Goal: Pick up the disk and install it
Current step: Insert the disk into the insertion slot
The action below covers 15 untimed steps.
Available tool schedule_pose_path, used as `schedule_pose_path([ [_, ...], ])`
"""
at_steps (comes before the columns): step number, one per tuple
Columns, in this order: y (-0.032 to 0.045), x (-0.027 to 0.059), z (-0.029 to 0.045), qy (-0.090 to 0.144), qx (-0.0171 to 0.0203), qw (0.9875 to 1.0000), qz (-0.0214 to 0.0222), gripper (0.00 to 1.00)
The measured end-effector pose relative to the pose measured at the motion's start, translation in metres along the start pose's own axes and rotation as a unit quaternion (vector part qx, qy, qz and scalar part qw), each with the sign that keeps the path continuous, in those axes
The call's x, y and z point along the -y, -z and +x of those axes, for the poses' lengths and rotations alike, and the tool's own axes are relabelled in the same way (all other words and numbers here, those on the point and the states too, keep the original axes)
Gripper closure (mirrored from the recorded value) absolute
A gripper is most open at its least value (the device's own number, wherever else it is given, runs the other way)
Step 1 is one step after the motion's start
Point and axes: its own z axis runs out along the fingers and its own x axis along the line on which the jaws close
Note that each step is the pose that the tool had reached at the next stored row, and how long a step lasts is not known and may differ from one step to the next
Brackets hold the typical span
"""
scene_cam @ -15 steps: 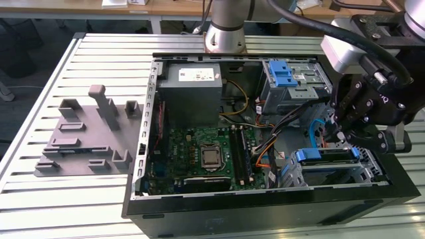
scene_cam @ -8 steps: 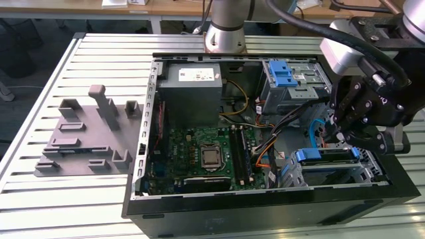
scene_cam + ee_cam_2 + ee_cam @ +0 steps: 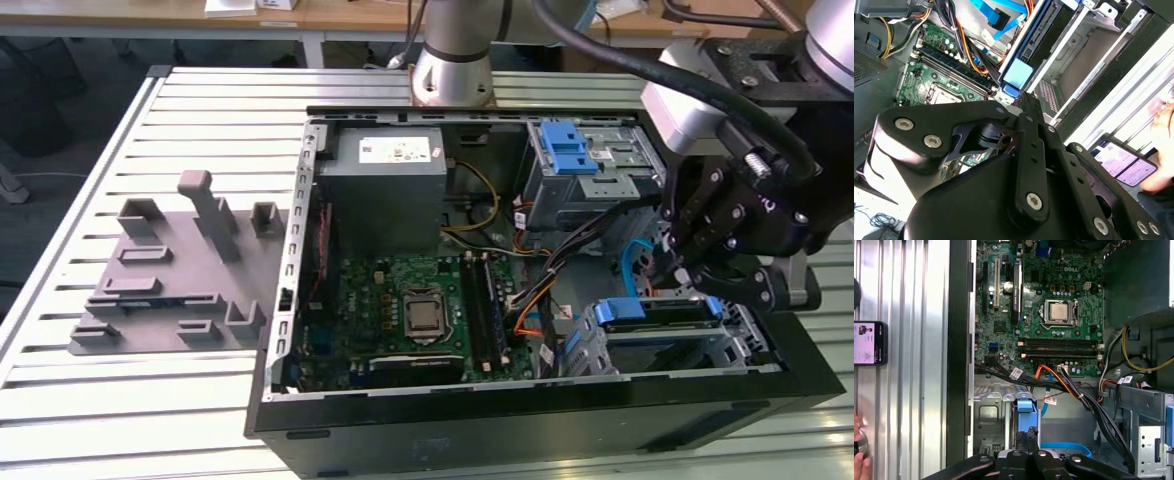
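Note:
The disk (image 3: 663, 322) stands on edge in the drive bay at the case's front corner, on the exterior view's right, with its blue plastic end (image 3: 625, 312) facing up. My gripper (image 3: 703, 288) hangs right over it. In both wrist views the black fingers (image 3: 1027, 436) sit pressed together, their tips a little above the disk's blue end (image 3: 1025, 406). The gripper (image 3: 1026, 100) is shut and the fingers do not wrap the disk (image 3: 1016, 75).
The open computer case (image 3: 534, 400) lies on a slatted metal table (image 3: 214, 110). Inside it are the motherboard (image 3: 414, 310), a grey metal box (image 3: 387, 190), a perforated cage with a blue latch (image 3: 587, 160) and loose cables (image 3: 534, 290). A grey fixture (image 3: 174, 270) sits left. A phone (image 3: 869, 342) and a hand (image 3: 859, 460) are beside the case.

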Motion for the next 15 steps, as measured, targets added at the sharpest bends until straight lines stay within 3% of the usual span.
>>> schedule_pose_path([
  [6,-0.0044,0.0001,0.0003,0.000,0.0000,1.0000,0.0000,0.89],
  [15,-0.0171,0.0003,0.0013,0.000,0.0000,1.0000,0.0000,0.89],
])
